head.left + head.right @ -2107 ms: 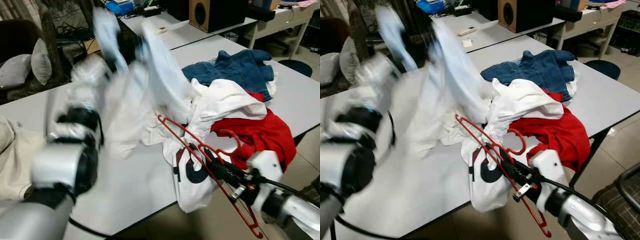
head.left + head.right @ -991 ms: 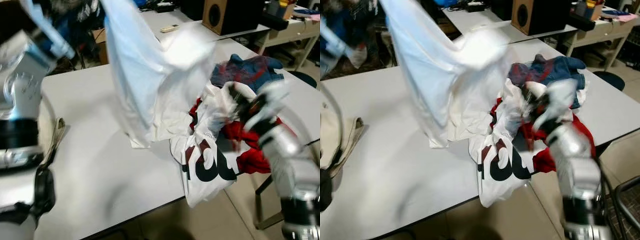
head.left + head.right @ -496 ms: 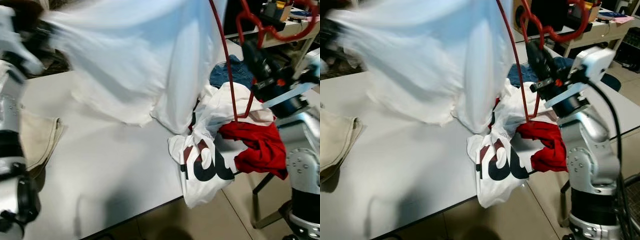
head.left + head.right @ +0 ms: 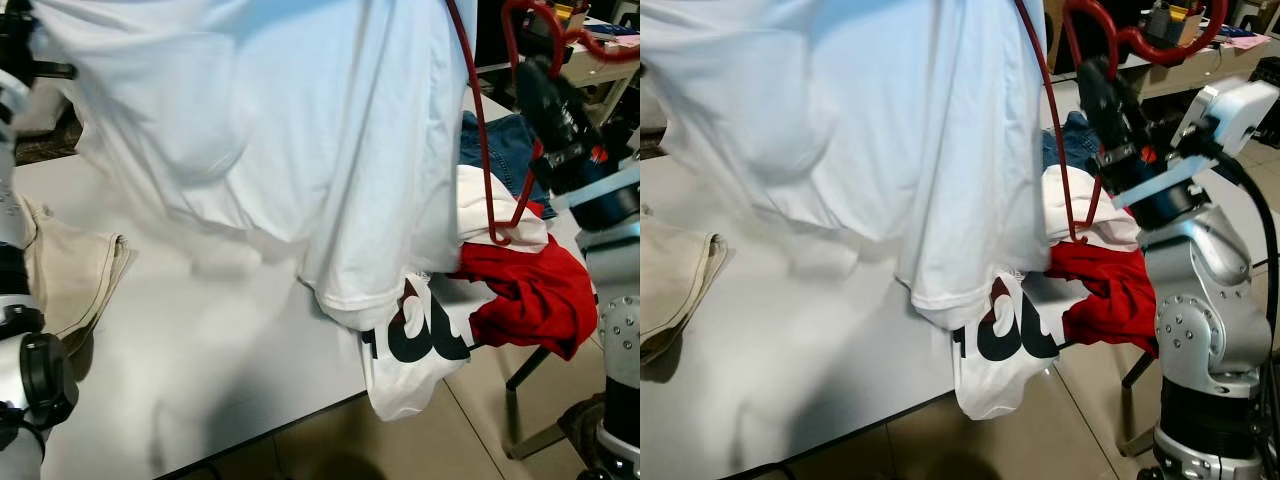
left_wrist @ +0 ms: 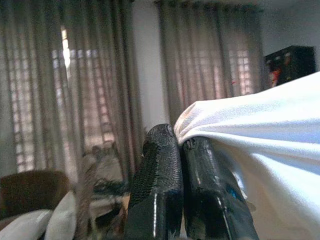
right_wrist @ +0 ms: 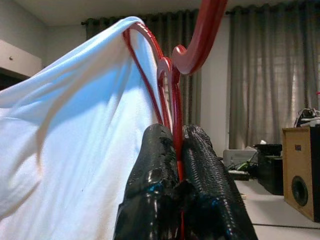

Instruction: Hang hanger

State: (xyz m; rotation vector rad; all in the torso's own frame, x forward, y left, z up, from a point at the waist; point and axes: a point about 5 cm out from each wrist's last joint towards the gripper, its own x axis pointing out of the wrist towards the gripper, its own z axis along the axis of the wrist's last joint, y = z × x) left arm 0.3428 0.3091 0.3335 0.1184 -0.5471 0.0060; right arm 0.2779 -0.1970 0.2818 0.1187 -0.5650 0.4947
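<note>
My right gripper (image 6: 177, 165) has its two black fingers pressed together on the thin red plastic hanger (image 4: 1055, 150), which I am holding raised above the long white table (image 4: 150, 340). In the right wrist view the red bar runs up from between the fingers, and the hook curls over above them. One shoulder of the hanger sits inside the large pale white T-shirt (image 4: 300, 120), whose cloth drapes over it. The hanger's far lower corner hangs free just above the clothes heap on the table.

My left gripper (image 5: 182, 145) is also clamped tight, pinching a fold of the same white T-shirt, and it holds that side of the cloth high over the table. The shirt spreads like a curtain between the two grippers, its hem hanging close to the table surface.

On the table beneath the hanger lies a crumpled red garment (image 4: 1105, 290), touching a white printed shirt with large black letters (image 4: 415, 345) that droops over the table's near edge. Behind the red garment is a blue denim piece (image 4: 500, 150). At the table's other end, near my left arm, a beige folded cloth (image 4: 65, 270) lies flat. A wooden speaker box (image 6: 302, 170) stands on another table beyond.
</note>
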